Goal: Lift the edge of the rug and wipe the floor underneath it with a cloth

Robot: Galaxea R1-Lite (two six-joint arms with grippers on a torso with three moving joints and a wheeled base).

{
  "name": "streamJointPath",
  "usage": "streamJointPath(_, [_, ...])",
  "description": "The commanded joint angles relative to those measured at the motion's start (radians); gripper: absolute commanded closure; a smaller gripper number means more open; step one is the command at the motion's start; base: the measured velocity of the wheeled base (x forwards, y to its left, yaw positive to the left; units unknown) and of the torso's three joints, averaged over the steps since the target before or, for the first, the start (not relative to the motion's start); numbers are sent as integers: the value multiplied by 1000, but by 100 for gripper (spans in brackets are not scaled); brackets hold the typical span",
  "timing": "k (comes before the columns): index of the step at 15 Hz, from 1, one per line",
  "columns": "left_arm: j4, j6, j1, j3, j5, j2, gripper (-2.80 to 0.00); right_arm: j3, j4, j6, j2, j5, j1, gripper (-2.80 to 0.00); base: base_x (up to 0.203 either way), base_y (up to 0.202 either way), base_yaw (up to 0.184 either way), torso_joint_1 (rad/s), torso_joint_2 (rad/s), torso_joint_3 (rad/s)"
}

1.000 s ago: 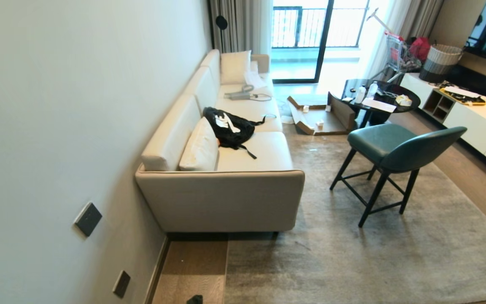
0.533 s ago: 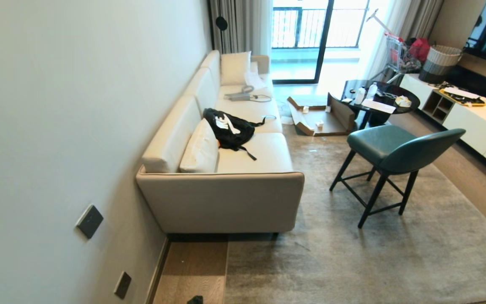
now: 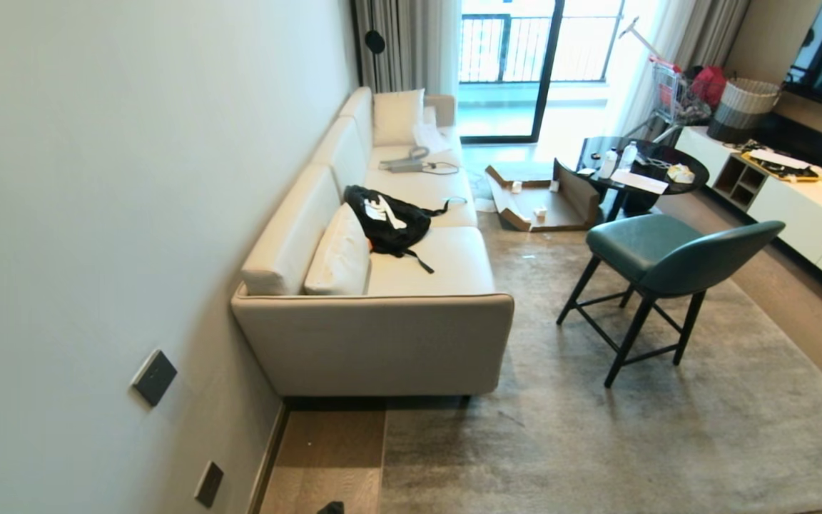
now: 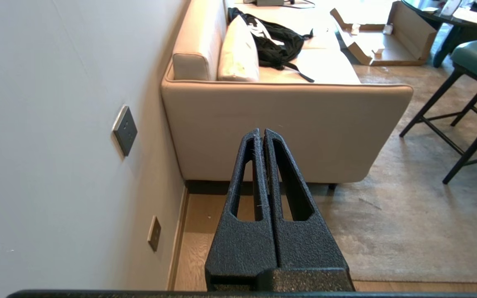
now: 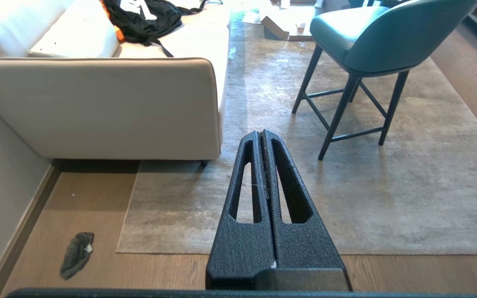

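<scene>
Now, my rug edge point(image 5: 168, 251) lies flat on the floor point(image 5: 89, 198) beside the sofa point(image 5: 97, 103); the cloth point(image 5: 77, 255) waits near its corner — both end effectors, left point(image 4: 262, 133) and right point(image 5: 261, 134), clenched empty, not yet reaching.

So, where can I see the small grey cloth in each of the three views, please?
Head view: the cloth only peeks in at the bottom edge, on the wood floor left of the rug corner.
Left wrist view: not in it.
Right wrist view: the cloth lies whole on the floor, near the wall, beside the rug corner.
Shared landmark: the beige sofa, whose near end faces every camera.
</scene>
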Motion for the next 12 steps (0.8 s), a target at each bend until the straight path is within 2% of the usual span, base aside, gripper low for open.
streamJointPath(1, [-1, 0, 0, 0, 1, 0, 0, 0, 0, 1, 1, 0, 0, 0, 0, 0, 0, 71, -125, -71])
streamJointPath(12, [-1, 0, 0, 0, 1, 0, 0, -1, 2, 4, 1, 0, 0, 0, 0, 0, 0, 6, -11, -6])
